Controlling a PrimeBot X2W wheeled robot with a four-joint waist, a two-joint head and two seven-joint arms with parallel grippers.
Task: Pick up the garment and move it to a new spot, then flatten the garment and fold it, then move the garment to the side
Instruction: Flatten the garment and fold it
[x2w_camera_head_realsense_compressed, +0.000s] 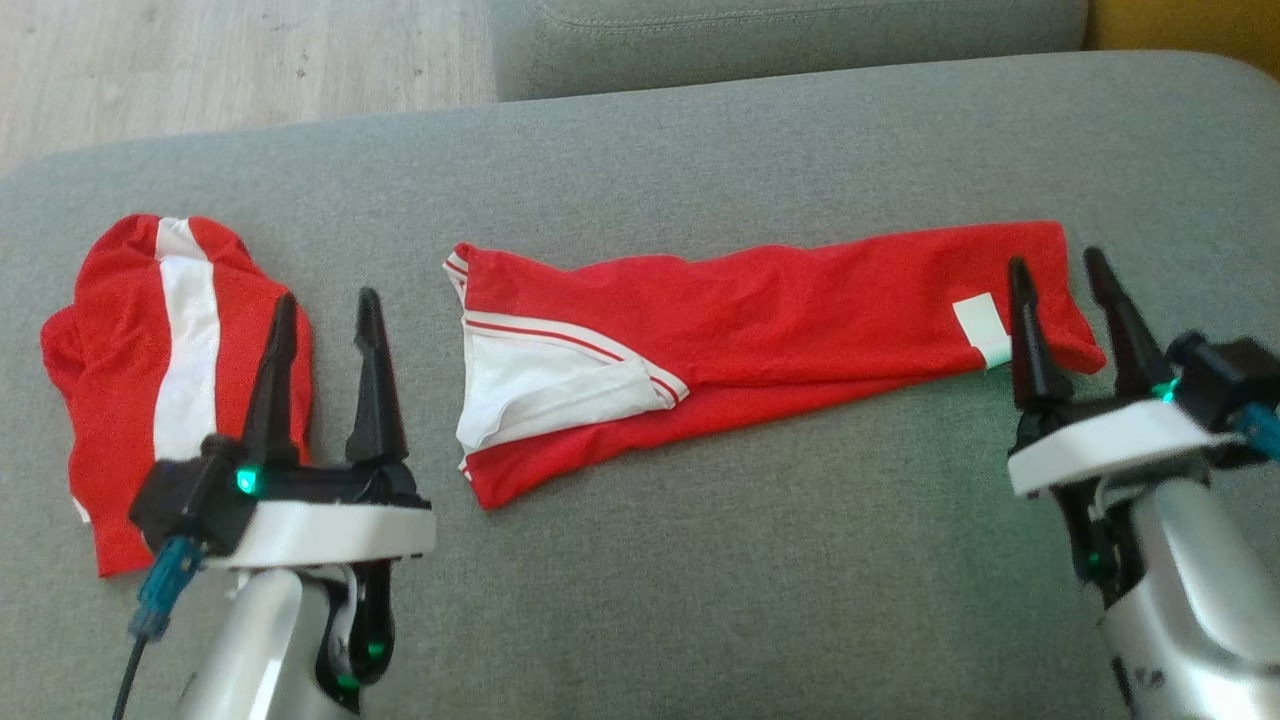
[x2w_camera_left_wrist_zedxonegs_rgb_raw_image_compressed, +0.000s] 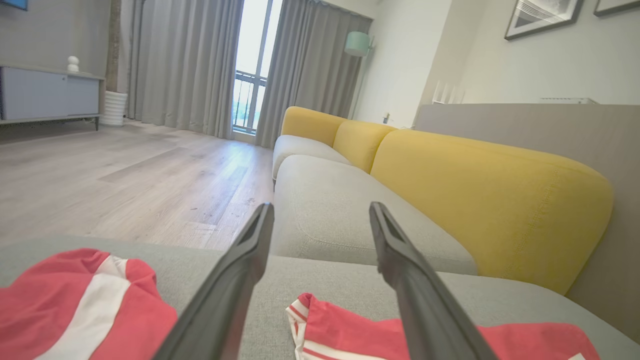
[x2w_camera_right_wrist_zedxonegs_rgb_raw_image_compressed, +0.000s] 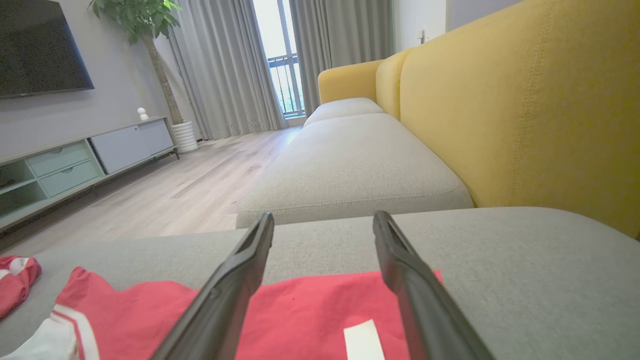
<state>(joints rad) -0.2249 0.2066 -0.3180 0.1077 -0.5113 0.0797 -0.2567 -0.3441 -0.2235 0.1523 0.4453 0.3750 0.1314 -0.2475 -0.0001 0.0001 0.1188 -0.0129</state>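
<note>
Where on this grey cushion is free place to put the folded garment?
Free: the front strip of the cushion in front of the long red garment, and the band behind it. Crowded: the left end, with the crumpled garment and left gripper.

The garment (x2w_camera_head_realsense_compressed: 780, 310) is red cloth, matt. The sofa seat (x2w_camera_head_realsense_compressed: 700, 560) is grey woven fabric, slightly coarse; its backrest (x2w_camera_left_wrist_zedxonegs_rgb_raw_image_compressed: 490, 200) is yellow cloth. The floor (x2w_camera_left_wrist_zedxonegs_rgb_raw_image_compressed: 125, 185) is pale wood. The left gripper (x2w_camera_head_realsense_compressed: 327, 294) and right gripper (x2w_camera_head_realsense_compressed: 1055, 257) have jaws of dark matt plastic.

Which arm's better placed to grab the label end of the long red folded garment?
Right. The right gripper is open over that end of the long red folded garment; the left gripper, open, sits beyond the collar end.
</note>
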